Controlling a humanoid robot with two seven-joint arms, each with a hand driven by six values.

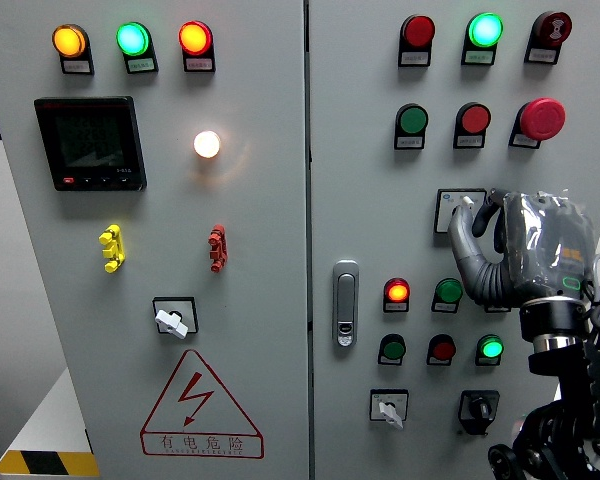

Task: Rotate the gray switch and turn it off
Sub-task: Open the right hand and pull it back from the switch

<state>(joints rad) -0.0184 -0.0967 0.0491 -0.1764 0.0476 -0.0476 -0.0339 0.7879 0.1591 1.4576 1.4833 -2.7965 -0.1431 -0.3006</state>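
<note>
So the right hand (500, 245) is up on the right-hand cabinet door, fingers curled around the gray switch (461, 208), which sits mid-panel just under the green and red buttons. Looks clamped on the knob, though the hand hides most of it. I'd say we're at the grip stage; next is a wrist twist to off, without slipping.

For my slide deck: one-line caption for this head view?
Right hand grips the gray switch on a control panel of lit indicators.
</note>
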